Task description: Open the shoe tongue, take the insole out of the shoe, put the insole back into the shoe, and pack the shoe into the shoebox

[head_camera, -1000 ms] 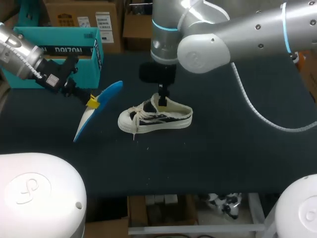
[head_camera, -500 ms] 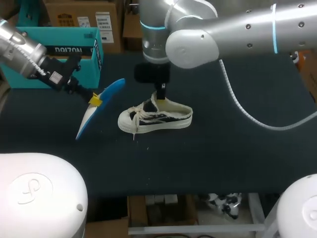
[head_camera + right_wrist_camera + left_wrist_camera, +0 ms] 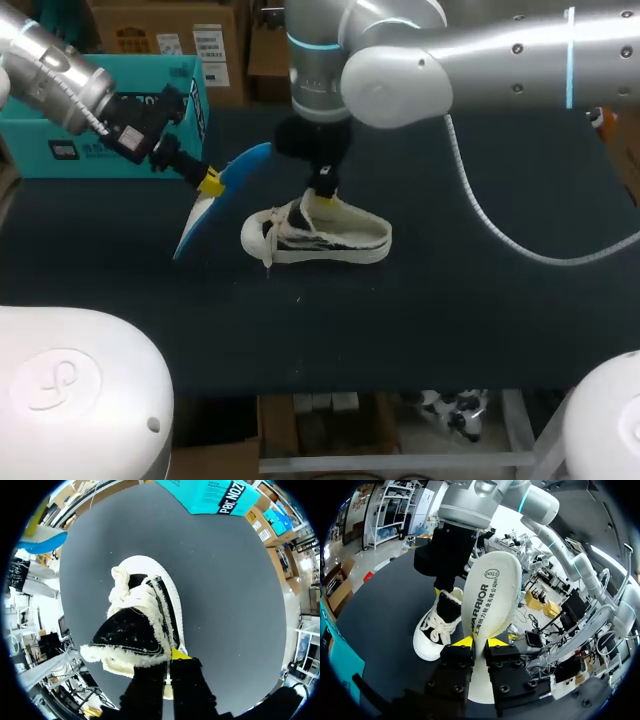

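From above, the left gripper (image 3: 210, 183) pinches the blue insole (image 3: 228, 192) beside the shoe (image 3: 335, 240), whose collar (image 3: 303, 212) the right gripper (image 3: 322, 197) clamps. In the left wrist view, the insole (image 3: 490, 595) is gripped between its fingers, with the shoe (image 3: 437, 630) just ahead. In the right wrist view, the collar (image 3: 132, 635) is nipped between narrow fingers, with the shoe beneath.

Overhead head camera; both wrist cameras near shoe (image 3: 315, 238)

Dark matte table (image 3: 480, 330), flat top, evenly lit
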`<action>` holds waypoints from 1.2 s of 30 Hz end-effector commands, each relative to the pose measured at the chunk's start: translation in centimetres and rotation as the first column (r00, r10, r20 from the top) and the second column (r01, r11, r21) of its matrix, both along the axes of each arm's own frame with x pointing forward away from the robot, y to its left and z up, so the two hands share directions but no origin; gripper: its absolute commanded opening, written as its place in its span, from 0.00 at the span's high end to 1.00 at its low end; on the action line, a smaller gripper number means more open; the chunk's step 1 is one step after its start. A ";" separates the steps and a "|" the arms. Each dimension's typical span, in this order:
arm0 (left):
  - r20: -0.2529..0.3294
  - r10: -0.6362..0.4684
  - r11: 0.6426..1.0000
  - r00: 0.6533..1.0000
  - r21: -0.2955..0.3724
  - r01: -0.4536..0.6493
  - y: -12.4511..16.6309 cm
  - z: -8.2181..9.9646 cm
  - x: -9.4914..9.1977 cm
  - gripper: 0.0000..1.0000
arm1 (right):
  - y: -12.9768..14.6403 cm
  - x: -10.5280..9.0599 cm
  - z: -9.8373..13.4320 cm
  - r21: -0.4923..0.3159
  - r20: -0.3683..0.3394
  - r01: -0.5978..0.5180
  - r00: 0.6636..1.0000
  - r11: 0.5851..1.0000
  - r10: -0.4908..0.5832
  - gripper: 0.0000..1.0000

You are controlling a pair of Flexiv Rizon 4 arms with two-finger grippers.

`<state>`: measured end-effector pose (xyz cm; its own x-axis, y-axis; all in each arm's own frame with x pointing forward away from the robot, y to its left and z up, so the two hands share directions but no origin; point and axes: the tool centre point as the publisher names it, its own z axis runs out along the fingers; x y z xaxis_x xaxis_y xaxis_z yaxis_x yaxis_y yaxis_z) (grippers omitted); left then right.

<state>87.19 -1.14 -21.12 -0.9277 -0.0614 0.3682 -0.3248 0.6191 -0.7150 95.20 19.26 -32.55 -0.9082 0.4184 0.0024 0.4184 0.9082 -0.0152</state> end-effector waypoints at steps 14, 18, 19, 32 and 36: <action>0.025 -0.347 0.934 0.938 -0.078 0.347 -6.6 2.6 6.5 1.00 | -1.6 -4.4 1.3 0.324 -0.003 0.533 0.827 0.782 -0.562 1.00; 0.024 -0.400 0.913 0.916 -0.082 0.401 -7.6 2.9 7.6 1.00 | -0.9 -4.7 1.2 0.370 -0.020 0.590 0.777 0.718 -0.629 1.00; 0.024 -0.410 0.908 0.912 -0.082 0.410 -7.8 3.0 7.9 1.00 | -0.8 -4.8 1.1 0.384 -0.024 0.600 0.766 0.702 -0.642 1.00; 0.014 -0.468 0.879 0.884 -0.097 0.467 -8.6 2.4 9.6 1.00 | -1.9 -4.7 -1.6 0.426 -0.105 0.712 0.652 0.559 -0.750 1.00; 0.010 -0.474 0.876 0.881 -0.094 0.473 -8.8 2.1 9.7 1.00 | -2.4 -4.7 -1.8 0.420 -0.114 0.717 0.650 0.556 -0.751 1.00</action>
